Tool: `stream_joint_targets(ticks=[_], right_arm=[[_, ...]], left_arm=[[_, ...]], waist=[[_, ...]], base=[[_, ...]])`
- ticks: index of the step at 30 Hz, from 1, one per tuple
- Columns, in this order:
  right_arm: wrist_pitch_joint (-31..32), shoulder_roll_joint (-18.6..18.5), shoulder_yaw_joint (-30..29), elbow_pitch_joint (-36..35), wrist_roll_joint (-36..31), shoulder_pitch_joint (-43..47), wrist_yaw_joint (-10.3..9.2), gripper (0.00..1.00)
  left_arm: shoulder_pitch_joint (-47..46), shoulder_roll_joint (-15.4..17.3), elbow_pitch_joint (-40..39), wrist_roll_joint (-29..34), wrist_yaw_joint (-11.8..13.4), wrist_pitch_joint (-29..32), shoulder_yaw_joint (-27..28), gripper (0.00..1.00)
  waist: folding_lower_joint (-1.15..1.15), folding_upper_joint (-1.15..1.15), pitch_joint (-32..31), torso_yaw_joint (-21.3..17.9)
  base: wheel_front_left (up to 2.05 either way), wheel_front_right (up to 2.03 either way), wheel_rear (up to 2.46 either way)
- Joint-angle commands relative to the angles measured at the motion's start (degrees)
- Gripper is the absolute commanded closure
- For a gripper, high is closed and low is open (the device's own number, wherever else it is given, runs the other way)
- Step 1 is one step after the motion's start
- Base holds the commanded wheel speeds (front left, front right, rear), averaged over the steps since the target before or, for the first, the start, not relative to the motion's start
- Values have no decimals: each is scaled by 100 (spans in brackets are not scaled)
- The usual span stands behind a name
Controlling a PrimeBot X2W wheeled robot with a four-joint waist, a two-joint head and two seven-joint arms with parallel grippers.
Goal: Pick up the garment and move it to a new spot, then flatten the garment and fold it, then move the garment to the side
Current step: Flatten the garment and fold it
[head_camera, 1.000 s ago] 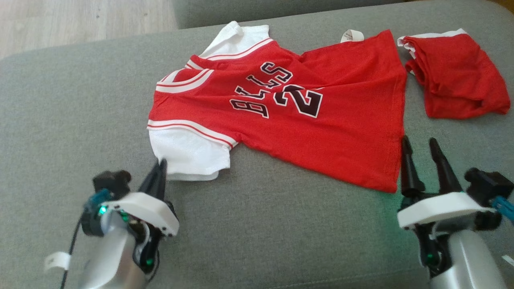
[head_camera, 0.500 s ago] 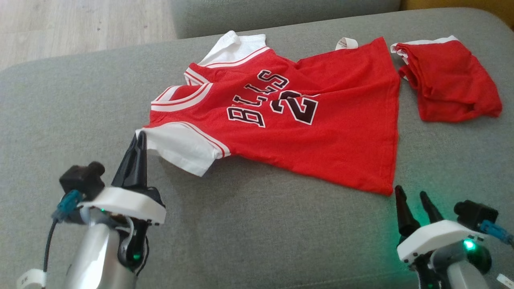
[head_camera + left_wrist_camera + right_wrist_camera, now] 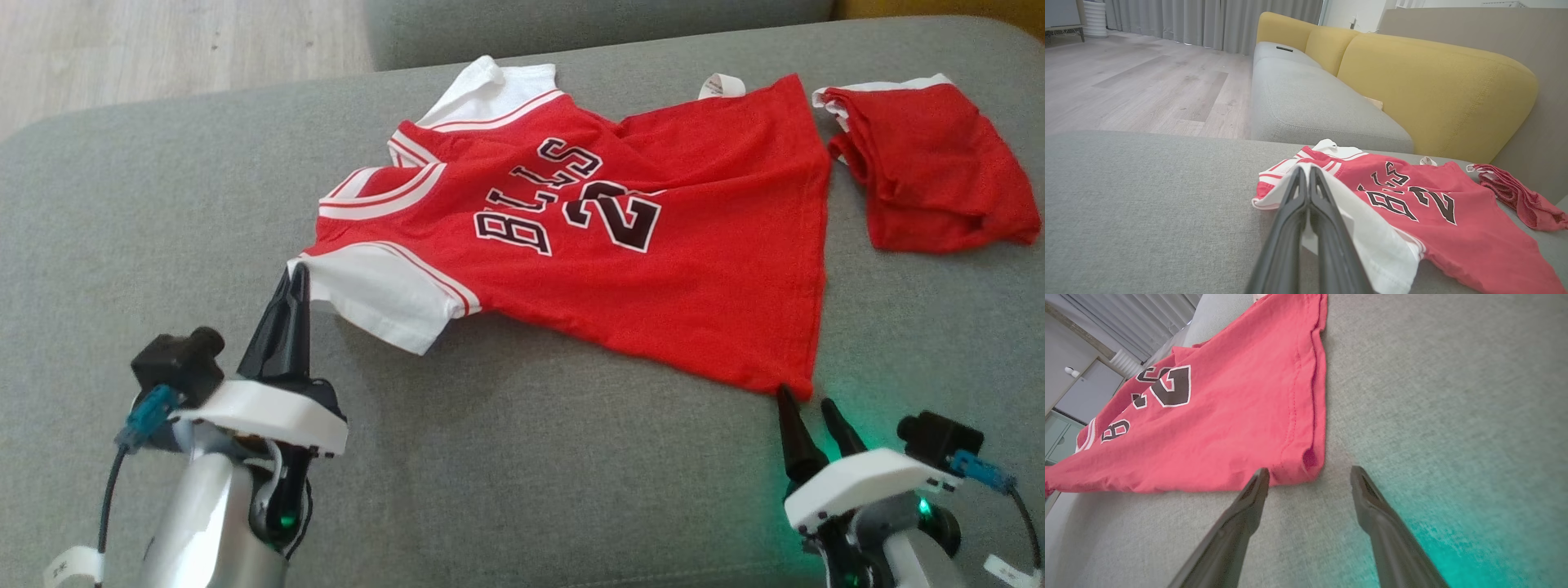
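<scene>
Head view: L gripper [image 3: 295, 274] tight on jersey sleeve [image 3: 384, 296]

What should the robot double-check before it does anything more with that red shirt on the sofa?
1. Left tool shut on the white sleeve: ok.
2. Right tool gripping the shirt's bottom corner: not ok. Its jaws stand open, just short of the corner.
3. Shirt lying flat: not ok. There are creases near the far edge, and the held sleeve is raised.
4. Red shorts apart from the shirt: ok, though the strip of cushion between them is narrow.
5. Bare cushion on the robot's side of the shirt: ok.
</scene>
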Motion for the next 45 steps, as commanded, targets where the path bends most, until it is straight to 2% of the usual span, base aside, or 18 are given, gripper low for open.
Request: stream_joint_targets(ticks=[1,15,16,17,18,19,25,30,33,34,38,45], right_arm=[[-67,-29,176,-82,50,-247,-5,0],[-253,-29,404,646,411,-732,-5,0],[-253,-29,454,695,431,-764,-5,6],[-263,-29,501,733,457,-790,-5,41],[-289,-29,540,761,468,-815,-5,94],[-328,-29,583,767,472,-838,-5,100],[-595,-29,661,547,347,-958,-5,100],[-552,-88,561,-162,15,-1182,-5,100],[-357,-289,537,-800,-157,-1407,-5,100],[-357,-289,537,-800,-157,-1407,-5,100],[23,-626,530,-1675,-199,-1832,-5,100],[667,-1079,634,-2723,-279,-2523,-5,100]], left_arm=[[-179,81,-170,45,-29,-71,141,100],[-273,91,-160,12,-35,-71,17,100],[-285,95,-153,7,-35,-71,11,100],[-294,101,-144,2,-35,-71,9,100],[-302,107,-134,-3,-35,-71,15,100],[-308,114,-127,-7,-35,-71,29,100],[-274,108,-169,-196,-36,-71,158,100],[-354,146,-382,-566,-36,-71,219,100],[-521,185,-600,-976,-36,-71,310,100],[-521,185,-600,-976,-36,-71,310,100],[-855,217,-888,-1688,-36,-66,357,100],[-1466,397,-1583,-2123,-25,-60,577,100]], waist=[[0,0,15,25],[0,0,173,155],[0,0,181,159],[0,0,184,162],[0,0,185,161],[0,0,181,158],[0,0,31,94],[0,0,-155,27],[0,0,-289,-8],[0,0,-289,-8],[0,0,-468,-22],[0,0,-763,5]], base=[[0,0,0],[0,0,0],[0,0,0],[0,0,0],[0,0,0],[0,0,0],[0,0,0],[0,0,0],[0,0,0],[0,0,0],[0,0,0],[0,0,0]])
